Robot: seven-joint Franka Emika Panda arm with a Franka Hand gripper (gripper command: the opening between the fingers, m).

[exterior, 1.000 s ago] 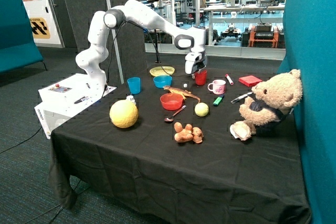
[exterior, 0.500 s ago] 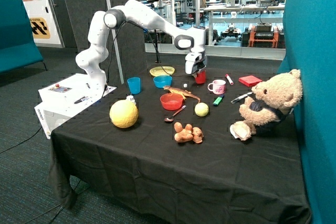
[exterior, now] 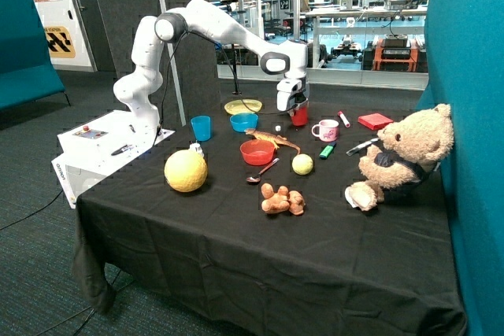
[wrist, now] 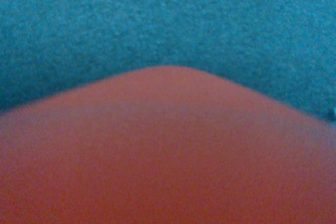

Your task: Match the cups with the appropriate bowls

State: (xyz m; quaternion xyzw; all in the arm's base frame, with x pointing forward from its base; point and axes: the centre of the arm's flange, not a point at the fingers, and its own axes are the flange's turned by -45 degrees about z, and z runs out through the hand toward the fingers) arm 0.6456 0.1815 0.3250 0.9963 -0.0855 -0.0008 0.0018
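Observation:
My gripper (exterior: 294, 108) is shut on the red cup (exterior: 300, 116) at the back of the table, next to the pink and white mug (exterior: 326, 130). It holds the cup just off the black cloth. The wrist view is filled by the red cup (wrist: 168, 156) close up, with cloth behind it. The blue cup (exterior: 201, 127) stands upright near the table's far left edge. The blue bowl (exterior: 244, 122) sits between the blue cup and my gripper. The red bowl (exterior: 257, 152) sits in front of the blue bowl, with a toy lizard (exterior: 273, 139) at its rim.
A flat yellow bowl (exterior: 242, 106) lies behind the blue bowl. A big yellow ball (exterior: 186, 171), a spoon (exterior: 262, 172), a small yellow-green ball (exterior: 302, 164), a brown soft toy (exterior: 282, 200), a teddy bear (exterior: 402, 155) and a red box (exterior: 375, 121) are also on the table.
My gripper and the red cup have stayed where they were. Nothing else moved.

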